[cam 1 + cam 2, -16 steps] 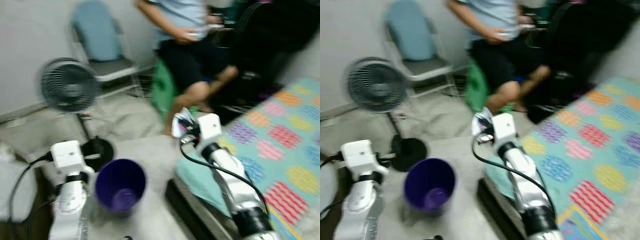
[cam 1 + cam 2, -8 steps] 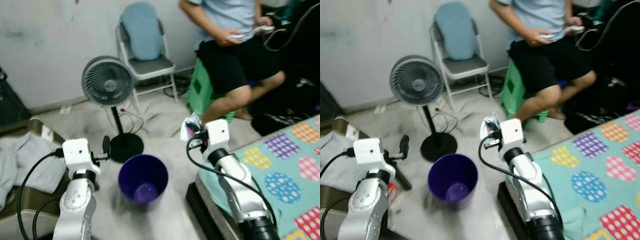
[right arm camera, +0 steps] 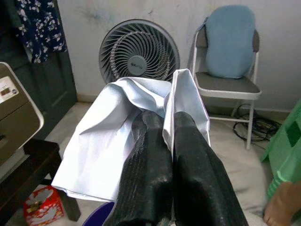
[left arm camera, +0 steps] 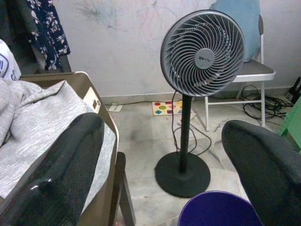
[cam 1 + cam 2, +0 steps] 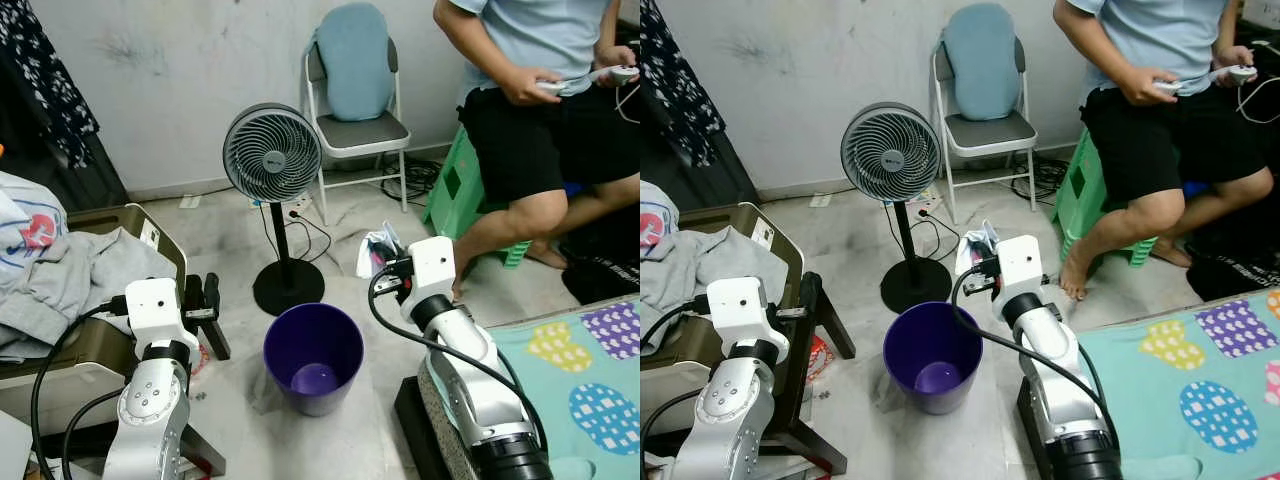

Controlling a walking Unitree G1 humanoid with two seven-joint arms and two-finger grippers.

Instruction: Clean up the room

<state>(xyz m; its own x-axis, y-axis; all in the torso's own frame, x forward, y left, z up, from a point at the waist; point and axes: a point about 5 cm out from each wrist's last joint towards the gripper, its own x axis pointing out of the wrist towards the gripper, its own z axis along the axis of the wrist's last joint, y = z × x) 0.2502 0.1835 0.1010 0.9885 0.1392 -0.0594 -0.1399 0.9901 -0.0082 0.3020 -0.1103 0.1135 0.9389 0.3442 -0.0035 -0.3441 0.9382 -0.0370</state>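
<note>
A purple bin stands on the floor between my two arms, with a little light at its bottom. My right gripper is shut on a crumpled white plastic wrapper. In the left eye view the wrapper hangs just above and to the right of the bin's rim. My left gripper is open with nothing between its wide-spread fingers. It hovers left of the bin, beside a low dark stand.
A standing fan and a folding chair are behind the bin. A seated person on a green stool is at the right. A patterned mat lies near right; a beige box with grey clothes sits left.
The whole picture has swung and sharpened, so the camera moved. The right gripper still holds the wrapper beside the bin, and the left gripper stays open.
</note>
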